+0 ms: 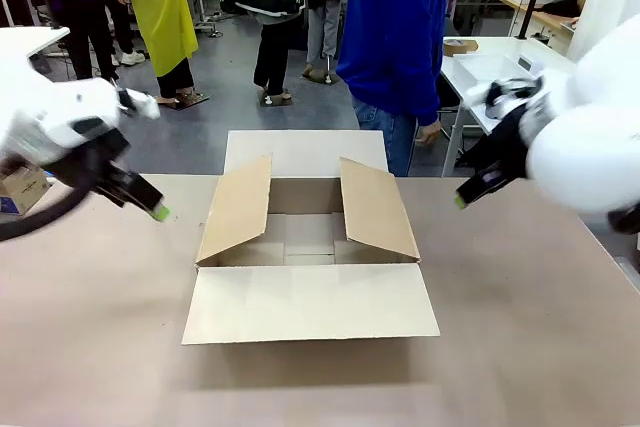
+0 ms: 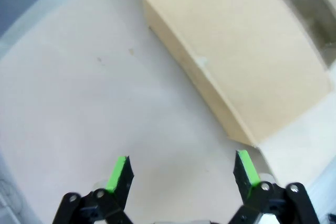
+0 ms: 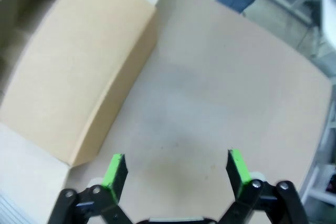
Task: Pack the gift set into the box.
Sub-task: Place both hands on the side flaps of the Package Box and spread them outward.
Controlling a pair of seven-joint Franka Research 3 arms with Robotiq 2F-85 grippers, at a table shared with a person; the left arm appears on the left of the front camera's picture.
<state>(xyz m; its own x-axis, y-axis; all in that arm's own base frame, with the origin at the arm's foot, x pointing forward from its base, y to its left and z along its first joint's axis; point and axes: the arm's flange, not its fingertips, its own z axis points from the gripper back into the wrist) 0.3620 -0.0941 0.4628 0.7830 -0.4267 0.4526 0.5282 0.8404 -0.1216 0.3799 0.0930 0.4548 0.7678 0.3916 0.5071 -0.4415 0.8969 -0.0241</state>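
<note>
One open-flapped box (image 1: 310, 302) on table (image 1: 530, 337)

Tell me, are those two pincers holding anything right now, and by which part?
Nothing is held. The left pincer and the right pincer are both open and empty, one on each side of the open box.

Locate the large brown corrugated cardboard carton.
The carton sits at the centre of the table in the front view, flaps open, between the left gripper and right gripper.

Pale brown tabletop (image 1: 90, 347); person in blue jacket (image 1: 395, 27) at its far edge; small printed cardboard box (image 1: 22, 189) far left.
</note>
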